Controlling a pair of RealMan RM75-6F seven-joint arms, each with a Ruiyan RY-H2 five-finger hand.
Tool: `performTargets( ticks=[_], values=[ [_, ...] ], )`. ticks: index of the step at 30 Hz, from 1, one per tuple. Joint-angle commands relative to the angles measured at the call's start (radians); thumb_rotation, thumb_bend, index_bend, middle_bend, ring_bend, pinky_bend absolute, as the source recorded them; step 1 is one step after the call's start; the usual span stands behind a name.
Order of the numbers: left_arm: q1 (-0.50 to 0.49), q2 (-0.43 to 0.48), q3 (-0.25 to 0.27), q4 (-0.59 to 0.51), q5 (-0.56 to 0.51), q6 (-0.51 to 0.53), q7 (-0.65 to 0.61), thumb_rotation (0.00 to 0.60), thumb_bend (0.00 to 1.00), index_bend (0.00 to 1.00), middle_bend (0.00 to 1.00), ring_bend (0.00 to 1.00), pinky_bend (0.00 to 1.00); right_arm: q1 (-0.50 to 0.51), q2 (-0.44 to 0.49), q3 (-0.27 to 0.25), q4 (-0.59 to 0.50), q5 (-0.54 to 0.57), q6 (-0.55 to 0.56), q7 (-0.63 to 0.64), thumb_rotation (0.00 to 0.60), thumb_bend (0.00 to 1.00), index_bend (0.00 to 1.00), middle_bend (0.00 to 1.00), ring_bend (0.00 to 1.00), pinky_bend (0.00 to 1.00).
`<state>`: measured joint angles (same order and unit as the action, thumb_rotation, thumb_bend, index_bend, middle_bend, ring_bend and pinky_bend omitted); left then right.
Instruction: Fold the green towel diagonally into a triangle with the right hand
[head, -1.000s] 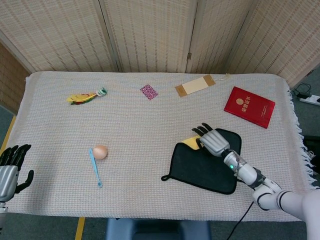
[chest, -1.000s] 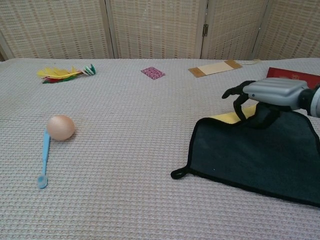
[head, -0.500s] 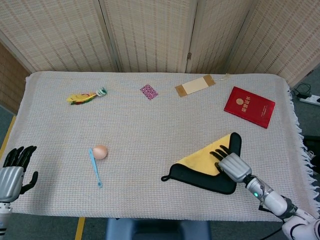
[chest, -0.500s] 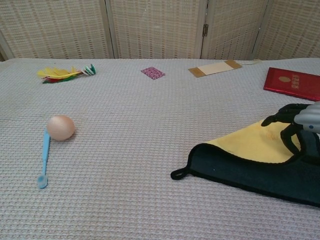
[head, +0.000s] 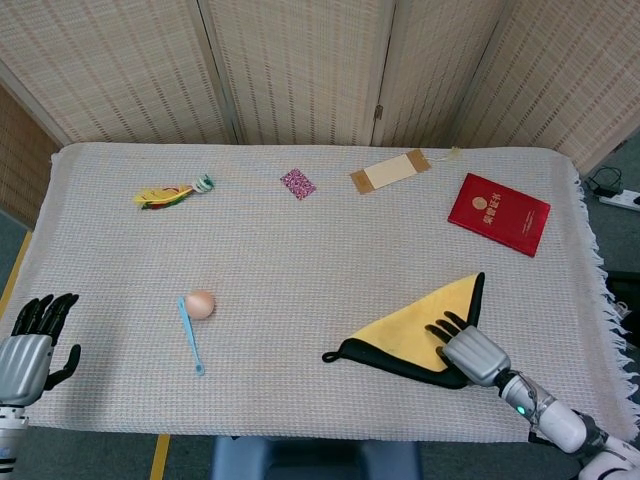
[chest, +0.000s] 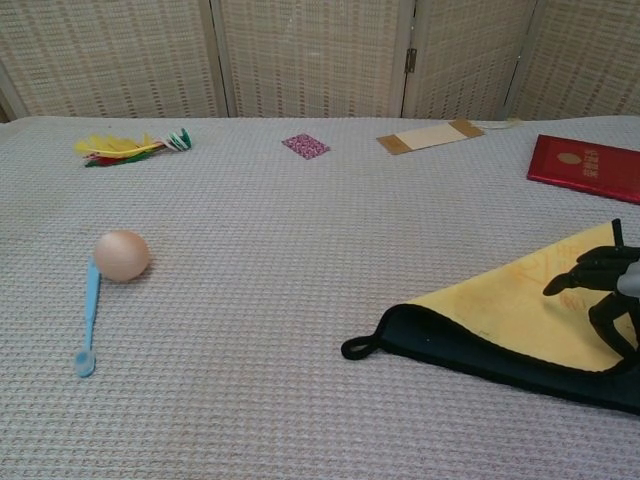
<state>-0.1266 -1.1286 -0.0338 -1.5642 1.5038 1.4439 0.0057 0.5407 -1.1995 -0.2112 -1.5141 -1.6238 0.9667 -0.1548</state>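
Towel (head: 415, 330) lay near the front right of the desk (head: 300, 250), folded into a triangle: yellow face up, dark edge along the front, hanging loop at its left corner. Right hand (head: 468, 352) rested over the towel's front right part, fingers (chest: 585, 275) curled down onto the yellow face; whether they pinched the cloth could not be told. Left hand (head: 30, 345) hovered over the desk's front left corner, fingers spread, holding nothing. Egg (head: 199, 303) touched a blue spoon (head: 190, 335) at left. Red booklet (head: 499, 213) lay behind the towel.
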Motion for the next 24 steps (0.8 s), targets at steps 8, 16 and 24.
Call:
performTargets(
  ticks=[8, 16, 24],
  values=[
    [-0.001, -0.004, -0.001, 0.0, -0.005, -0.002, 0.009, 0.6, 0.56, 0.0, 0.13, 0.02, 0.0, -0.021, 0.012, -0.008, -0.007, -0.019, 0.0, -0.013, 0.6, 0.47, 0.62, 0.13, 0.1, 0.0],
    [-0.009, -0.008, -0.002, 0.004, -0.019, -0.022, 0.013, 0.6, 0.57, 0.0, 0.13, 0.02, 0.0, -0.029, 0.016, -0.012, -0.007, -0.028, -0.017, -0.032, 0.6, 0.47, 0.62, 0.13, 0.1, 0.0],
    [-0.012, -0.011, -0.003, 0.006, -0.027, -0.032, 0.02, 0.6, 0.57, 0.0, 0.13, 0.02, 0.0, -0.037, 0.032, -0.009, -0.016, -0.016, -0.033, -0.048, 0.6, 0.47, 0.6, 0.1, 0.09, 0.0]
  ],
)
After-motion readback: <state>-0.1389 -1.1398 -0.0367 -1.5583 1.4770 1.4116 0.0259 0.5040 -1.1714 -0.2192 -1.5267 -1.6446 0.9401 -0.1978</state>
